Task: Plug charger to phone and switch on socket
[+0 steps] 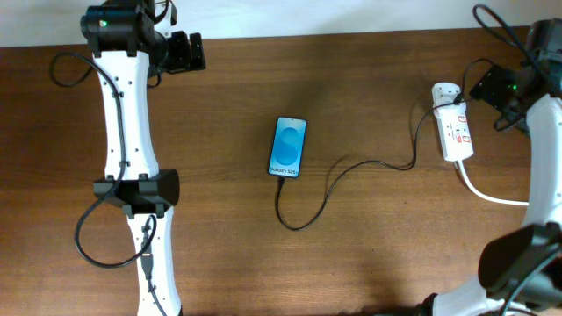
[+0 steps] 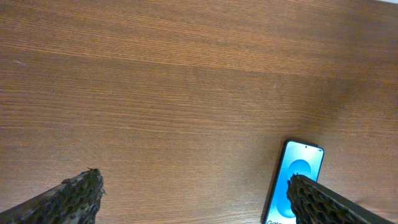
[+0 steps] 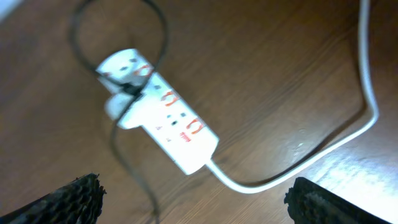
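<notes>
1. Brown wood-grain table (image 1: 369,263) holds everything. The phone (image 1: 288,147) lies flat mid-table with its screen lit, and the power strip (image 1: 455,132) sits at the far right.
2. The charger cable (image 1: 351,167) loops from the phone's lower edge to the adapter (image 1: 445,90) on the strip. I cannot tell whether its tip is seated.
3. The cable looks light and floppy, so it is best pinched at its stiff tip. The strip may slide when a switch is pressed.
4. The left gripper (image 2: 193,199) hangs well apart from the phone, fingers spread and empty. The right gripper (image 3: 194,200) hovers over the strip, also spread wide and empty.
</notes>
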